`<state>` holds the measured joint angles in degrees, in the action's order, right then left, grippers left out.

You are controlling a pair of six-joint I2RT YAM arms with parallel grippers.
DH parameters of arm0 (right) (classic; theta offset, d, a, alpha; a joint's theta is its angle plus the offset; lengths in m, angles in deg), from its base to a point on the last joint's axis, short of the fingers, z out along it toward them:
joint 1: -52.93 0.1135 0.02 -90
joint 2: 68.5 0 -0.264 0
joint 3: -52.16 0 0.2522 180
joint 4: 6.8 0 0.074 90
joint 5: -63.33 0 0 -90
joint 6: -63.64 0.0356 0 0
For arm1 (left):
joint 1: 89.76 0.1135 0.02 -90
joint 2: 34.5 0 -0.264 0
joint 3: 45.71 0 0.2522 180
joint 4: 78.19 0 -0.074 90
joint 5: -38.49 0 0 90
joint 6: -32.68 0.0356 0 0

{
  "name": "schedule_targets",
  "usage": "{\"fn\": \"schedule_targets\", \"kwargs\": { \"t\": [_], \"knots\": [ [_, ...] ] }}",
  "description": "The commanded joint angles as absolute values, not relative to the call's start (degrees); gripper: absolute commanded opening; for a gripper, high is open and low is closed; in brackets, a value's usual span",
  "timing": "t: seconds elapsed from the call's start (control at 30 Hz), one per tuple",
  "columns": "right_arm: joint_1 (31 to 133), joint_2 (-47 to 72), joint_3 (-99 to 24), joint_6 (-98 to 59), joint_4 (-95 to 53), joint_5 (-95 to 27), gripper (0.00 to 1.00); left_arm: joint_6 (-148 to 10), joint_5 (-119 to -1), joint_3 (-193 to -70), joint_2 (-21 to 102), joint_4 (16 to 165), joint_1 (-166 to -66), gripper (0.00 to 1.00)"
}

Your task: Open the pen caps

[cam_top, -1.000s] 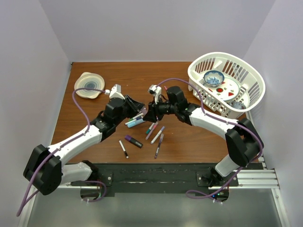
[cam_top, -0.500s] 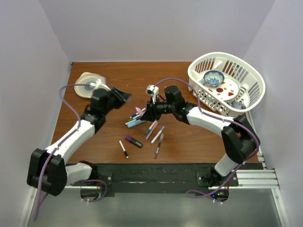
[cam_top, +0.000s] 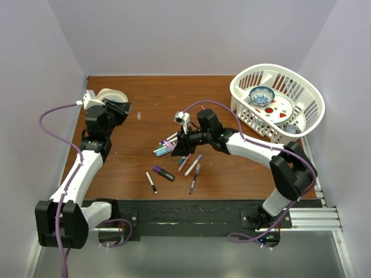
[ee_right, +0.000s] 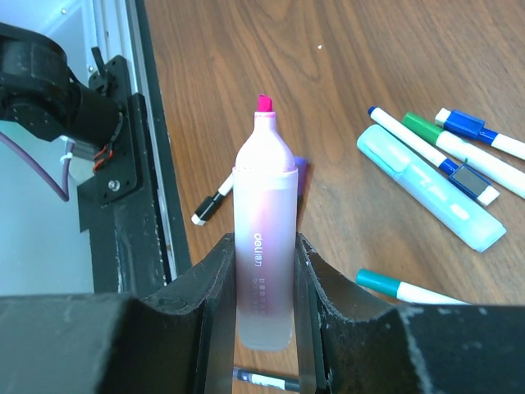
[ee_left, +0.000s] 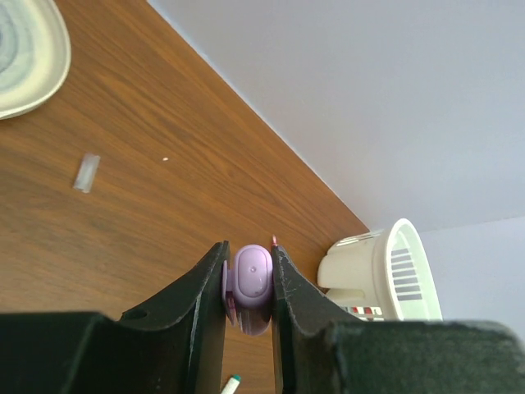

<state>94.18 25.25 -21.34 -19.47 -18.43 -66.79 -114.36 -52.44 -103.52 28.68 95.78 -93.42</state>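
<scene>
Pens lie grouped at table ctr; a few more lie apart toward near edge. Basket sits at far-R corner w/ bowl and plate inside. Dish sits far-L. L gripper, by dish, clamps cap. R gripper, above pen group, clamps highlighter.

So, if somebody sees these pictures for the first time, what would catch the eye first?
Most striking is the uncapped pink highlighter, its tip bare, clamped in the right pincer over the loose pens at mid-table. At the far left, the left pincer grips a pale lilac cap on its own. A white basket of dishes fills the far right corner.
</scene>
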Motion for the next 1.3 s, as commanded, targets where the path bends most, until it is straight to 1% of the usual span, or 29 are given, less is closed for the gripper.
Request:
{"fn": "schedule_targets", "kwargs": {
  "t": [0.0, 0.4, 1.07, 1.27],
  "knots": [
    [94.3, 25.4, -22.2, -21.6, -18.6, -68.7, 0.0, -111.4, -55.1, -101.0, 26.9, 96.0, -90.9, 0.0],
    [94.2, 25.3, -22.2, -25.0, -19.9, -69.6, 0.0, -110.1, -57.5, -97.2, 25.9, 96.1, -87.7, 0.0],
    [93.4, 25.2, -22.5, -26.1, -20.4, -69.6, 0.0, -108.7, -59.0, -94.5, 27.0, 96.7, -85.7, 0.0],
    [90.7, 24.0, -22.4, -27.9, -21.9, -65.1, 0.0, -106.8, -58.6, -91.6, 27.6, 96.8, -84.9, 0.0]
  ]
}}
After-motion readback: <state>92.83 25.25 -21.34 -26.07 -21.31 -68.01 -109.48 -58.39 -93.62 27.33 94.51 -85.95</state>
